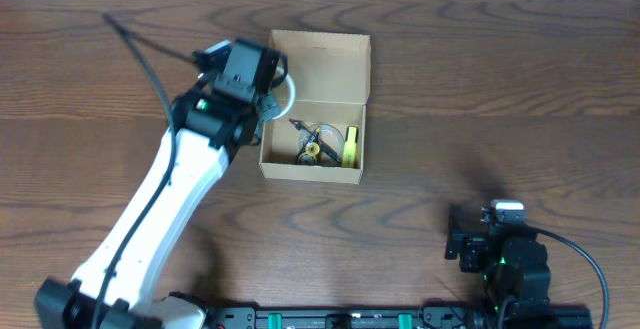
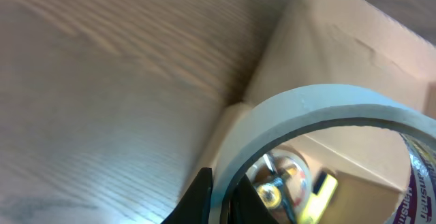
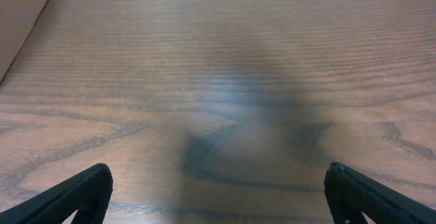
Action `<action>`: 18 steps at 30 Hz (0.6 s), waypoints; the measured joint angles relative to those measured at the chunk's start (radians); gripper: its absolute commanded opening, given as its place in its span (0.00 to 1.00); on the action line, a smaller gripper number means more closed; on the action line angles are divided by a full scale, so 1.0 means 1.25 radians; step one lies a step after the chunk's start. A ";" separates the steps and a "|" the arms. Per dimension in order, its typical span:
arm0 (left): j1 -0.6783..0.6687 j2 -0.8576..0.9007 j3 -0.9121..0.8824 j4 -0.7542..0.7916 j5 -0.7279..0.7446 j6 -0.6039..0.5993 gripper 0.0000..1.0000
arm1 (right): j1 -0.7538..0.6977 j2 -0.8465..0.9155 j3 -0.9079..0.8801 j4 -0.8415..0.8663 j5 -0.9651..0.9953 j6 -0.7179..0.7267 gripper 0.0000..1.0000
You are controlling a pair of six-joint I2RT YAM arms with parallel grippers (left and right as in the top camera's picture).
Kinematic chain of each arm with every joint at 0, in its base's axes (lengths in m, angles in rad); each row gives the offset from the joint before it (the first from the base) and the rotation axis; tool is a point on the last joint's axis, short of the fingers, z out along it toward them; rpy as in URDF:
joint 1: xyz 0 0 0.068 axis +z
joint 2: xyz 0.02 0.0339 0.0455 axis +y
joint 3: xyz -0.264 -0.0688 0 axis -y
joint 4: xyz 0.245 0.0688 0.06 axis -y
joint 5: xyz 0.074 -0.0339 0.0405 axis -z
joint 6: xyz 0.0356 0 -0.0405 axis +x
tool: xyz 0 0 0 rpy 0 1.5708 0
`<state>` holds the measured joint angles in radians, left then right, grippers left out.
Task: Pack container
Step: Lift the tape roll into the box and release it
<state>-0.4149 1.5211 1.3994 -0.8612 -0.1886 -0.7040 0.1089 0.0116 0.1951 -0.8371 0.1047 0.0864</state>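
Observation:
The container point(image 1: 275, 167) is a tan cardboard box with its flap lid open toward the back. Inside lie a yellow item point(image 1: 350, 145) and a small clear-and-black item point(image 1: 312, 147). My left gripper point(image 1: 272, 99) is shut on a white tape roll point(image 1: 288, 93) and holds it over the box's left wall. In the left wrist view the fingers point(image 2: 219, 195) pinch the roll's band point(image 2: 320, 101), with the box wall point(image 2: 354, 47) behind. My right gripper point(image 3: 218, 193) is open and empty over bare table, low at the front right point(image 1: 470, 244).
The wooden table point(image 1: 480, 89) spreads all round the box. A black cable point(image 1: 145, 54) runs from the left arm toward the back left. A corner of the box point(image 3: 17, 13) shows at the top left of the right wrist view.

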 measured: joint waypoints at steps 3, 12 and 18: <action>0.000 0.078 0.065 -0.049 0.070 0.049 0.08 | 0.000 0.000 0.000 0.000 0.000 0.000 0.99; -0.001 0.201 0.091 -0.104 0.222 0.109 0.06 | 0.000 0.000 0.000 0.000 0.000 0.000 0.99; -0.017 0.225 0.091 -0.104 0.248 0.116 0.06 | 0.000 0.000 0.000 0.000 0.000 0.000 0.99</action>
<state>-0.4366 1.8023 1.5135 -0.9916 0.1207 -0.5594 0.1089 0.0120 0.1951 -0.8375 0.1047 0.0864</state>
